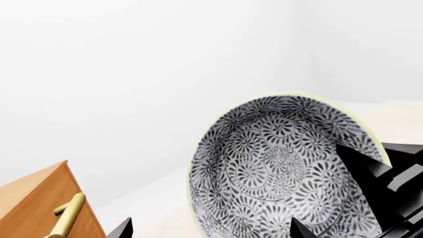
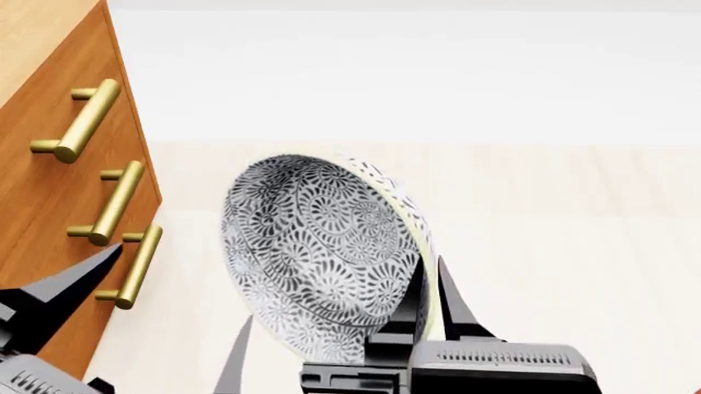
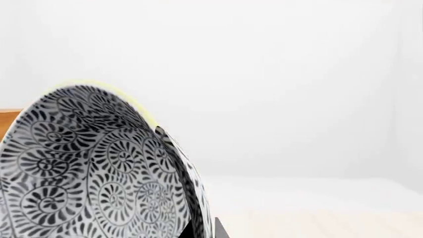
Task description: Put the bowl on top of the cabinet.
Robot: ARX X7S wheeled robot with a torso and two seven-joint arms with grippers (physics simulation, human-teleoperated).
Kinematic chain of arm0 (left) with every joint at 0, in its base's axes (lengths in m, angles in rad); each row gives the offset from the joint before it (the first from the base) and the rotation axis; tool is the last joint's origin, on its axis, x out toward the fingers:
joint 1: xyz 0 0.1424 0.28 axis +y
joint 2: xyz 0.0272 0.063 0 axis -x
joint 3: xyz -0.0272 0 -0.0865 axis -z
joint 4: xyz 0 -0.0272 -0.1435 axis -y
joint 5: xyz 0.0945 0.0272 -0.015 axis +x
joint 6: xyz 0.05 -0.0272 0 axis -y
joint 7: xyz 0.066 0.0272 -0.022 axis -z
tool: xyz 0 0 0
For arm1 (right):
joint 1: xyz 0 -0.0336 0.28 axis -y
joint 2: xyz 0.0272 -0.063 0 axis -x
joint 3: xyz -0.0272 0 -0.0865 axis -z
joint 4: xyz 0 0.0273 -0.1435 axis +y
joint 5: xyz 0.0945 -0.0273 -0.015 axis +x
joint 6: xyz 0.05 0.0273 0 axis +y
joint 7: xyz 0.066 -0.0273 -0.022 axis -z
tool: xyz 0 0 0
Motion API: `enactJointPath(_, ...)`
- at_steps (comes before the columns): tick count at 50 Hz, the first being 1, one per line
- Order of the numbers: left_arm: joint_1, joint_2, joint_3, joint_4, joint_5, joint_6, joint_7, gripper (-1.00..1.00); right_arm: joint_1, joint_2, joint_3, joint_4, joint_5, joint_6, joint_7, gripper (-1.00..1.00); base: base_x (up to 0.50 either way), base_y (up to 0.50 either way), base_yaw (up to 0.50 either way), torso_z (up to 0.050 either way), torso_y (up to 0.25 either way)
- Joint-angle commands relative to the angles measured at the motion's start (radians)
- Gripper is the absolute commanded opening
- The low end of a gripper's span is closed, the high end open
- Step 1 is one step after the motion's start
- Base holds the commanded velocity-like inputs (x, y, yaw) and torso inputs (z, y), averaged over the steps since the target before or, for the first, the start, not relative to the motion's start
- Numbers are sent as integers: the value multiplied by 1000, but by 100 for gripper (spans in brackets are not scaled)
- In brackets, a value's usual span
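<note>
The bowl (image 2: 318, 246) is white with a dense dark floral pattern and a yellowish rim. It is held off the floor, tipped on its side with its opening facing the cabinet (image 2: 49, 172). My right gripper (image 2: 429, 297) is shut on the bowl's rim, one finger inside and one outside, which also shows in the right wrist view on the bowl (image 3: 86, 173) at the gripper (image 3: 201, 229). My left gripper (image 2: 164, 312) stands open between the cabinet front and the bowl, gripping nothing. The left wrist view shows the bowl (image 1: 284, 168) beyond that gripper (image 1: 208, 233). The cabinet's top is partly in view.
Brass bar handles (image 2: 115, 201) stick out from the orange-brown cabinet front, close to my left fingers. Pale beige floor (image 2: 570, 222) runs to a white wall. The cabinet's corner (image 1: 39, 198) and one handle (image 1: 69, 214) show in the left wrist view.
</note>
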Motion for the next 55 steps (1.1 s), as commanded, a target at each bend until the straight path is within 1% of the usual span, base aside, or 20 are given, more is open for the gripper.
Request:
enactJointPath(1, -11, 19, -16, -10, 9, -1, 24, 100, -12, -8, 17, -14, -61, -27, -21, -100, 0, 0, 0, 0, 0)
enactJointPath(12, -19, 13, -21, -50, 5, 13, 49, 100, -28, 6, 12, -14, -89, -65, -25, -100, 0, 0, 0, 0, 0)
enactJointPath(22, -2, -6, -50, -108, -19, 69, 108, 100, -40, 10, -13, -3, -127, -109, -43, -100, 0, 0, 0, 0, 0)
enactJointPath(29, -3, 2, -47, -116, -30, 71, 112, 100, -59, 16, -43, 6, -162, -167, -71, -100, 0, 0, 0, 2, 1)
enactJointPath(40, -3, 2, -50, -116, -38, 77, 111, 100, -62, 23, -67, 13, -165, -189, -105, -100, 0, 0, 0, 0, 0)
enactJointPath(55, 14, -22, -58, -141, -19, 105, 131, 100, -78, 40, -63, 20, -166, -221, -112, -100, 0, 0, 0, 0, 1)
